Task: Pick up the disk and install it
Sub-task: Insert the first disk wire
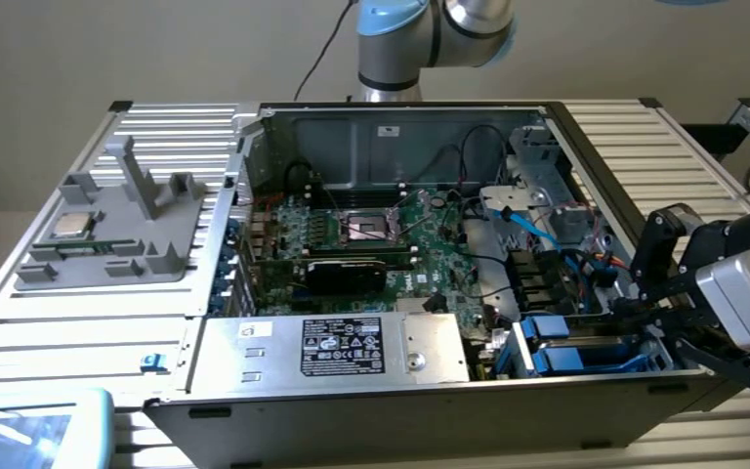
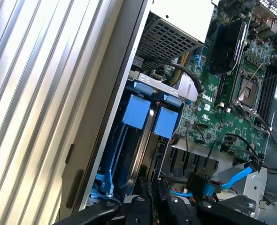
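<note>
Beside the drive bay (image 1: 521, 344), arm (image 1: 740, 283) angled down, pincer (image 2: 152, 205) at the disk (image 2: 136, 112), its grip impossible to tell.

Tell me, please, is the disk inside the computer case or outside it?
Inside: the blue-framed disk sits in a corner bay of the computer case.

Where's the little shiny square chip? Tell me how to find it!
Start at the open computer case, then look beside it at the ribbed metal table on the exterior view's left, where a grey plastic stand sits. The chip lies flat near the stand's left edge. It is the only small silver square among grey posts.
</note>
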`<state>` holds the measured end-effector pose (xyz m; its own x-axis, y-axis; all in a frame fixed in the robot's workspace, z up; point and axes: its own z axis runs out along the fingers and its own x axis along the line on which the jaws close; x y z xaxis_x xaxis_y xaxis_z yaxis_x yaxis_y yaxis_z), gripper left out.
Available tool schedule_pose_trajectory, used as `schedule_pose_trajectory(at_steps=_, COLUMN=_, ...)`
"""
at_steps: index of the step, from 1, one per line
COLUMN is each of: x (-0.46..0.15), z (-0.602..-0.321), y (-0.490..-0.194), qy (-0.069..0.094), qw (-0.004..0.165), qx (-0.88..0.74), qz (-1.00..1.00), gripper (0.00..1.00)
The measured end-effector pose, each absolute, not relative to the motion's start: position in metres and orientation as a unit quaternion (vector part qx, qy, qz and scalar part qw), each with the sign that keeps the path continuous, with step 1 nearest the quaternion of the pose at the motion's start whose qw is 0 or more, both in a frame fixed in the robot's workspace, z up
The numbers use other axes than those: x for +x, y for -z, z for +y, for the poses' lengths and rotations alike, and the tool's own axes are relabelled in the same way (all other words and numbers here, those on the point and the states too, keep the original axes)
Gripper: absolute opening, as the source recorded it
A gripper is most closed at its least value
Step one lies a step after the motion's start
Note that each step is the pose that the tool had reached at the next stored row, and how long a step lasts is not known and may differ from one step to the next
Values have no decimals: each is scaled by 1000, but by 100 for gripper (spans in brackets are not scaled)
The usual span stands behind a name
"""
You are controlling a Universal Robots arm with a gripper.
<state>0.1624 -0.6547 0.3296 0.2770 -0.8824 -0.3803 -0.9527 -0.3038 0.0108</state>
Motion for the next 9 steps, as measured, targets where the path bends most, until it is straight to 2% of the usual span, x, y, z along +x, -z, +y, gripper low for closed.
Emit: schedule_pose_trajectory(at_steps=9, x=162, z=-650, y=-341, qy=-155, qw=104, qx=-793, qz=580, gripper=16)
